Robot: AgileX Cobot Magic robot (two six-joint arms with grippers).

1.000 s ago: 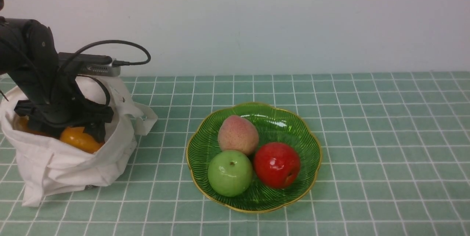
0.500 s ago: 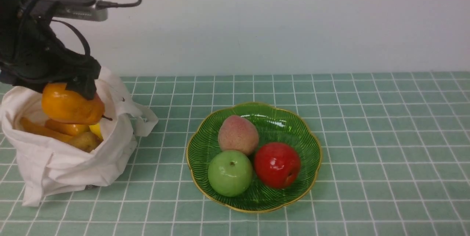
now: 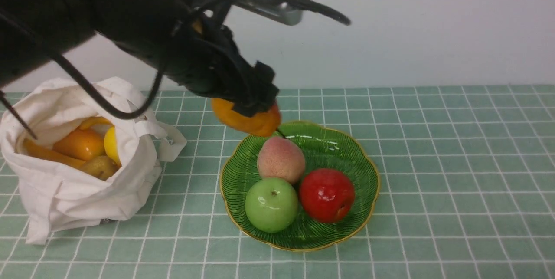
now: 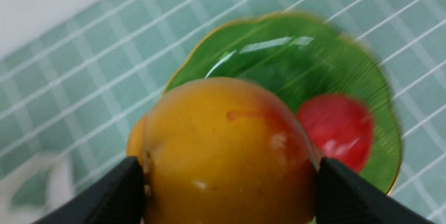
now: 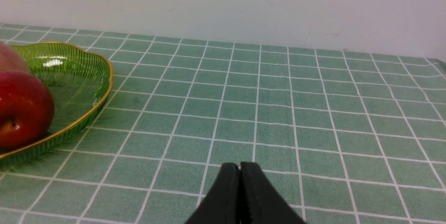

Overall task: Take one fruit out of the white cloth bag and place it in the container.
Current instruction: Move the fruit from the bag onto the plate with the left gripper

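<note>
Front: my left claw (image 3: pixel 253 107) clamps the fruit (image 3: pixel 247 123) above the far-left rim of the container (image 3: pixel 347 149), away from the white cloth bag (image 3: pixel 86 196) at the left edge of the desk (image 3: pixel 433 162). Left wrist: fingers (image 4: pixel 118 189) press its sides. Right wrist: my right claw (image 5: pixel 239 185) is pressed together.

Staged test tabletop — checked green tablecloth (image 3: pixel 433 162), plain wall (image 3: pixel 433 31)

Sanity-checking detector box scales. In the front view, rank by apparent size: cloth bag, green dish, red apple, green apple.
1. Cloth bag, a little bigger than the dish.
2. Green dish.
3. Red apple and green apple look alike, so I won't rank them against each other.
</note>
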